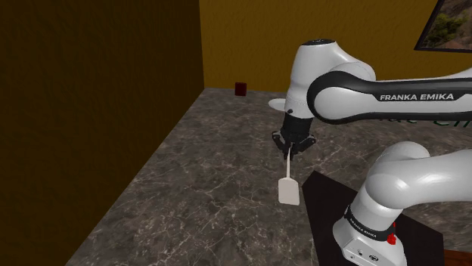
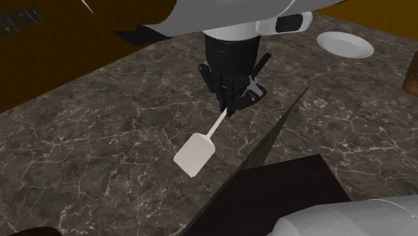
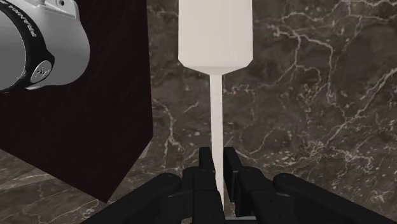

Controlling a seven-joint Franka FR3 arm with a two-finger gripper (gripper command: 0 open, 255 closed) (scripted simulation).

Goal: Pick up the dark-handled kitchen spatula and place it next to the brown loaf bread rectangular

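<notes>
My gripper [image 1: 291,146] is shut on the spatula [image 1: 288,191], which hangs below it with its pale flat blade pointing down over the dark marble counter [image 1: 204,174]. In the second exterior view the gripper [image 2: 228,107] clasps the thin pale shaft and the blade of the spatula [image 2: 195,153] slants away from it. The wrist view shows the fingers [image 3: 205,175] pinching the shaft of the spatula [image 3: 215,38]; the handle end is hidden between them. A brown object [image 2: 412,74], cut off by the edge, lies at the second exterior view's right.
The dark stand [image 1: 327,215] sits just beside the hanging blade, its corner close in the wrist view [image 3: 95,127]. A white plate [image 2: 345,44] lies farther along the counter. A small dark red object [image 1: 241,89] stands by the ochre back wall.
</notes>
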